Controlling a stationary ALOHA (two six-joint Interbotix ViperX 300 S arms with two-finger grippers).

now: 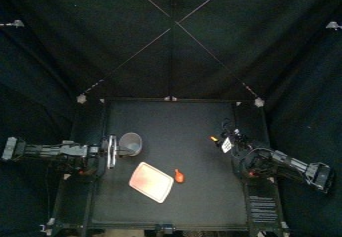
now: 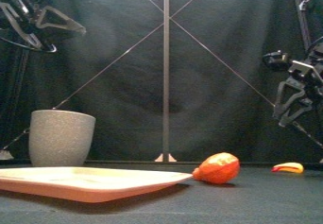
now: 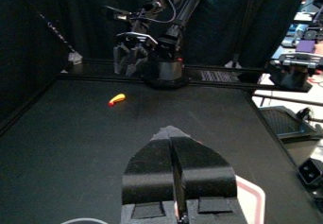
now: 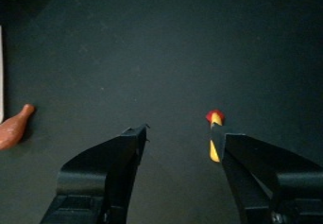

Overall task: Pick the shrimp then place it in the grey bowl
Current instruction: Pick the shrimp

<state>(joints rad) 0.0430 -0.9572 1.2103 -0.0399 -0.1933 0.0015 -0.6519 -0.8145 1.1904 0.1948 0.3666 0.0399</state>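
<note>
top view: shrimp near right gripper, outside grey cup; left fingers together, right fingers apart.

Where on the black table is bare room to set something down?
Free: the back strip behind the tall grey speckled cup and the front right corner past the orange toy. Crowded: the left middle, where the flat pink tray lies by both.
</note>
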